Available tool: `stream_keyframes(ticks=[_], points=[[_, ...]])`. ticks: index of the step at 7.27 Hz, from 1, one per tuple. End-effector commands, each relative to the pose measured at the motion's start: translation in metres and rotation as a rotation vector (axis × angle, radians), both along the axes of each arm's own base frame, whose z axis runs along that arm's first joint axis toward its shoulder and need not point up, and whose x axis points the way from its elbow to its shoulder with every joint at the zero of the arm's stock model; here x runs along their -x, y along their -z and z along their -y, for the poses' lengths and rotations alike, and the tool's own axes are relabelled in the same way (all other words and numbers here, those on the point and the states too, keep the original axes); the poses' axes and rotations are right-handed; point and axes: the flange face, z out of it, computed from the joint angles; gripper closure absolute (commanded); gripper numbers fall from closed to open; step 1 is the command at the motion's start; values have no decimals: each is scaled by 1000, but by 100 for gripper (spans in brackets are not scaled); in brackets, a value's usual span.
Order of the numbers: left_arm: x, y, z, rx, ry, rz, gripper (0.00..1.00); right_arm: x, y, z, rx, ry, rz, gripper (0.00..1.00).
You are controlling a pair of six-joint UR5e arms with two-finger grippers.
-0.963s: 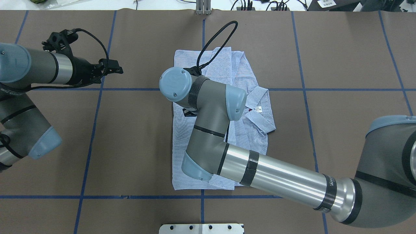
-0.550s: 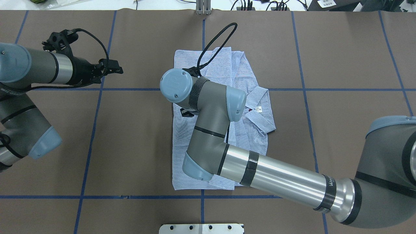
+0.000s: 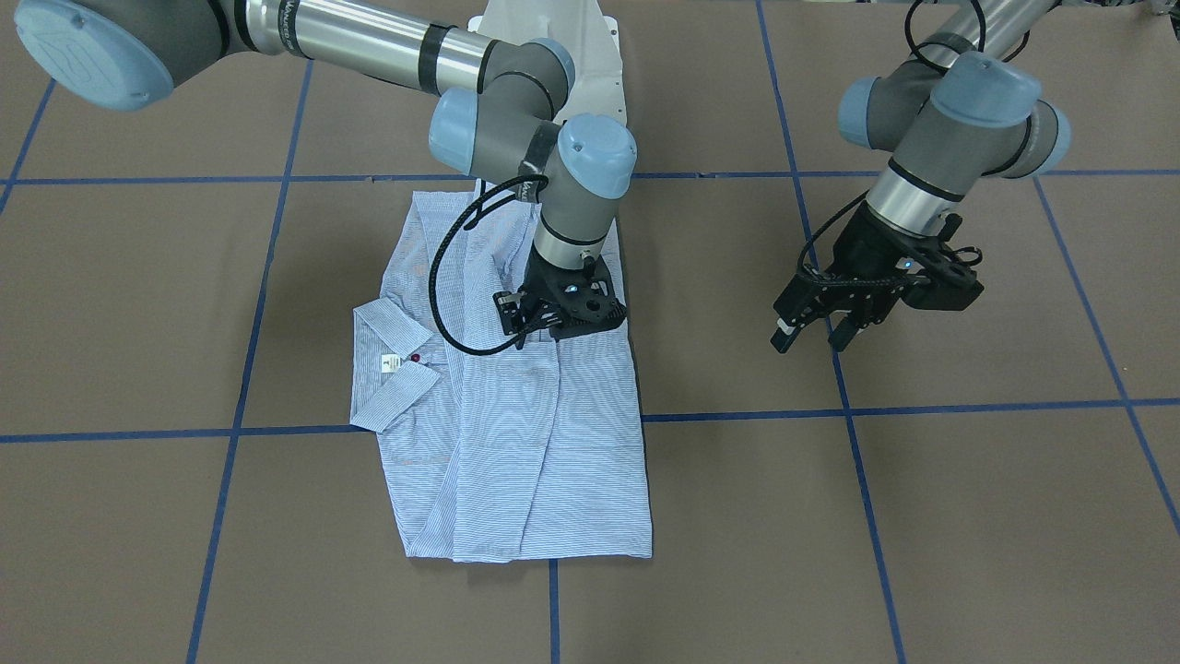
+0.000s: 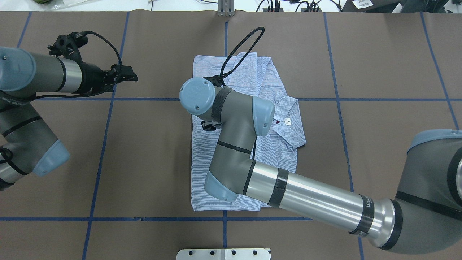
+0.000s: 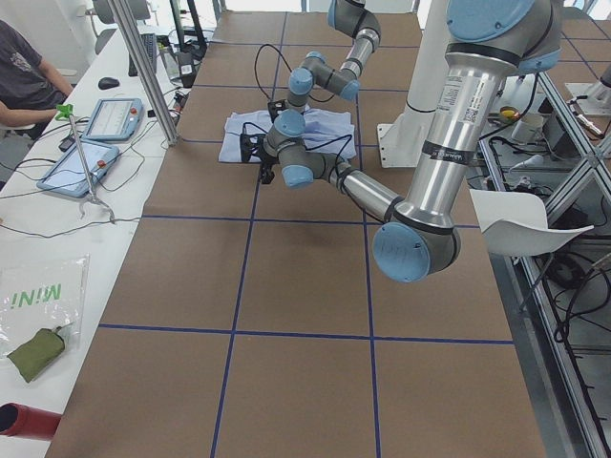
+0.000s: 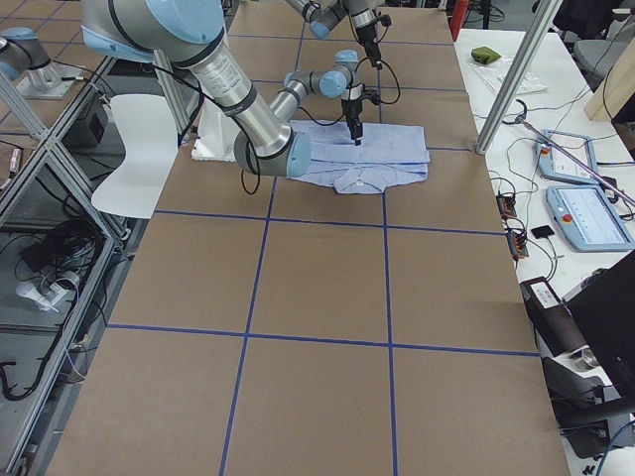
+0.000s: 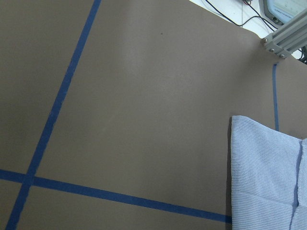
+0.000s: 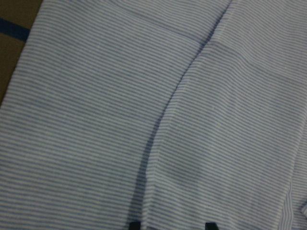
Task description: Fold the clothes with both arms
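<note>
Hardly any change over the last second.

Nearest the robot, crossing above the near hem of the shirt (image 4: 200,159): the right arm (image 4: 310,196), reaching in from its own side. Crept only a shade toward the robot's right in that time, wrist cap and elbow together.

Further out, over the middle of the garment: the right gripper (image 3: 553,325), pointing straight down at a lengthwise crease. Fingertips (image 8: 135,225) apart in the wrist view, striped cloth below, nothing pinched between. Touching the fabric or just clear of it: hard to tell.

Just beside, toward the robot's right: the collar (image 4: 288,121), poking out of the long edge, label up. Shirt itself flat at the middle of the table (image 4: 144,162), sides already turned in to a long rectangle. Outline the same as a second ago, so no cloth lifted or dragged.

Farther still, well off to the robot's left: the left gripper (image 3: 811,341), raised over bare table by a blue tape line (image 3: 849,433). Parted, empty, all but unmoved.

Reads as a small alignment rather than a fold, probably settling over the crease before a pinch. Leaves the task partway. Likely still calls for a fold across the length, with the left gripper brought in to share the edge.
</note>
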Motion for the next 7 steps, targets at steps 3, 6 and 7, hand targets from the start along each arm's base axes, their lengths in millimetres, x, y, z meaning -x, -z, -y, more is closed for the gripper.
stream_keyframes(ticks=[3, 6, 7], points=[[-1, 4, 1, 2, 2, -5, 0, -4, 0, 3, -2, -1, 1, 100], [-2, 5, 1, 3, 1, -4, 0, -59, -29, -1, -8, -22, 34, 100], [-2, 6, 1, 3, 1, -6, 0, -90, -49, -4, -9, -15, 13, 100]])
